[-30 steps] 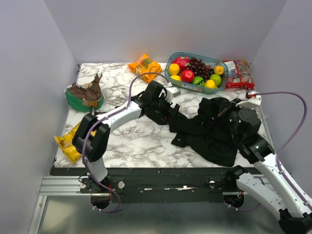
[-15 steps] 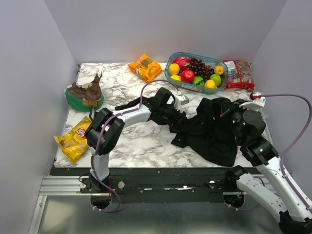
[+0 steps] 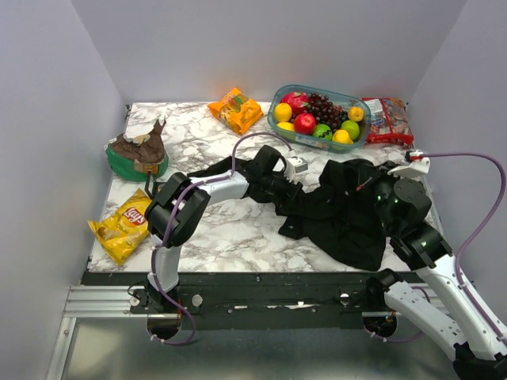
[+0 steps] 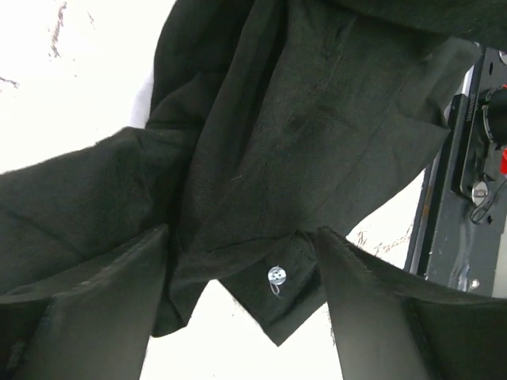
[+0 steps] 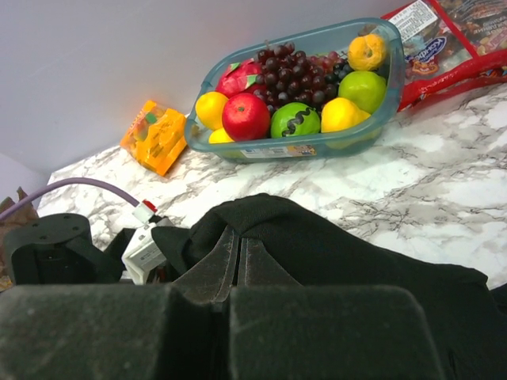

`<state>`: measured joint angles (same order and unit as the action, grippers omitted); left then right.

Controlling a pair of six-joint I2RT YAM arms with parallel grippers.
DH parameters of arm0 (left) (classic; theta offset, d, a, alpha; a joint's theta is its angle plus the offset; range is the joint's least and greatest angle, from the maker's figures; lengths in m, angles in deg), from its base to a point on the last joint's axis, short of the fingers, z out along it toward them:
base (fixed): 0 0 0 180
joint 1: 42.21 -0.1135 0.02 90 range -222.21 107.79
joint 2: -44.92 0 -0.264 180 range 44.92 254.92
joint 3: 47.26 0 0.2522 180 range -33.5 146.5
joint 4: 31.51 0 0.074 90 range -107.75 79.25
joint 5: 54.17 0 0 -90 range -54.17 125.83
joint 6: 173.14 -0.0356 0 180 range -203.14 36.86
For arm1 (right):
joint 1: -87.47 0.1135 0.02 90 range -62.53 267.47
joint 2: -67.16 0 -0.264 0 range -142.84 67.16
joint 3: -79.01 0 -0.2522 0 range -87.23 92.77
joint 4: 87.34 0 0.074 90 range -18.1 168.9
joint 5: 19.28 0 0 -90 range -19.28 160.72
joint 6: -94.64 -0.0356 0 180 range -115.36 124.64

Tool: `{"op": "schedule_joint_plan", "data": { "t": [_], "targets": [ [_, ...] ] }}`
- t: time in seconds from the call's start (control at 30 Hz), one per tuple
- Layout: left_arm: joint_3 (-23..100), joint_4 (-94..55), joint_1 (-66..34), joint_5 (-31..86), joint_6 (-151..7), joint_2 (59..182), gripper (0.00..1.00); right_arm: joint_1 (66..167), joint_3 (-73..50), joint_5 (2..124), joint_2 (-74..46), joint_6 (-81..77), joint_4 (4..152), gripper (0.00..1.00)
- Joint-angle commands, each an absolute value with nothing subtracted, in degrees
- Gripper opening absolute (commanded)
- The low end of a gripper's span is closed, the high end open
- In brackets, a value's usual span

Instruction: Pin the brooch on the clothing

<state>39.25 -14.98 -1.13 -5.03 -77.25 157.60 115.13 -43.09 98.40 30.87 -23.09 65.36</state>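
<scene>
The clothing, a crumpled black shirt [image 3: 341, 218], lies on the right half of the marble table. My left gripper [image 3: 281, 190] is open at the shirt's left edge. In the left wrist view its gripper [image 4: 242, 317] straddles a shirt corner [image 4: 261, 198] that bears a small white button [image 4: 275, 275]. My right gripper [image 3: 368, 186] is shut on a raised fold at the shirt's top. In the right wrist view the gripper [image 5: 240, 237] pinches that black fold [image 5: 317, 237]. The brooch is not in view.
A teal fruit basket [image 3: 273, 107] stands at the back, with an orange snack bag [image 3: 235, 109] to its left and a red packet [image 3: 386, 120] to its right. A brown-and-green object [image 3: 139, 150] and a yellow chip bag [image 3: 123, 229] lie at the left.
My left gripper has moved right and nearer, onto the shirt's left edge, and its elbow has folded in. My right gripper has stayed shut on the fold, shifting slightly.
</scene>
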Motion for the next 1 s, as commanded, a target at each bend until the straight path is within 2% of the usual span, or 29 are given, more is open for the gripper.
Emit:
{"op": "schedule_joint_plan", "data": {
  "t": [0.0, 0.07, 0.1, 0.17, 0.2, 0.3, 0.37, 0.47, 0.5, 0.63, 0.77, 0.97],
  "targets": [
    [40.6, -15.3, 0.7, -7.1, -77.3, 157.9, 0.67, 114.9, -43.8, 97.8, 31.3, -24.0, 64.4, 0.01],
    [40.7, -15.0, 0.9, -6.2, -77.3, 157.6, 0.55, 114.9, -43.9, 97.7, 31.2, -23.9, 64.2, 0.01],
    [40.9, -14.7, 0.9, -5.8, -77.3, 157.6, 0.41, 114.9, -43.9, 97.7, 31.2, -23.9, 64.1, 0.01],
    [42.0, -12.9, 0.9, -4.1, -77.7, 157.6, 0.28, 114.9, -44.0, 97.8, 31.4, -23.9, 64.0, 0.01],
    [42.3, -12.2, 0.9, -3.4, -78.1, 157.4, 0.16, 114.9, -44.0, 98.0, 31.5, -23.8, 63.8, 0.01],
    [43.0, -9.8, 0.9, 1.9, -79.4, 155.4, 0.00, 114.9, -43.7, 98.8, 31.9, -23.2, 63.7, 0.01],
    [43.1, -7.9, 0.9, 7.1, -80.8, 152.1, 0.00, 114.9, -42.9, 99.2, 31.7, -21.1, 63.9, 0.01],
    [43.1, -4.8, 0.9, 21.1, -82.4, 145.1, 0.00, 114.8, -39.3, 100.4, 30.7, -16.4, 63.6, 0.01],
    [43.1, -4.0, 0.9, 28.8, -82.8, 142.9, 0.00, 114.9, -36.5, 100.9, 30.3, -15.1, 63.6, 0.01],
    [42.0, -3.1, 0.9, 42.3, -85.7, 131.1, 0.00, 114.9, -27.9, 101.5, 28.8, -8.8, 63.7, 0.01],
    [46.0, -1.8, 0.9, 47.0, -87.8, 119.6, 0.00, 114.9, -20.0, 100.3, 27.5, -3.4, 65.0, 0.01],
    [56.6, -1.0, 1.0, 45.3, -92.5, 112.2, 0.00, 114.9, -8.3, 92.0, 25.8, 7.5, 71.1, 0.01]
  ]
}}
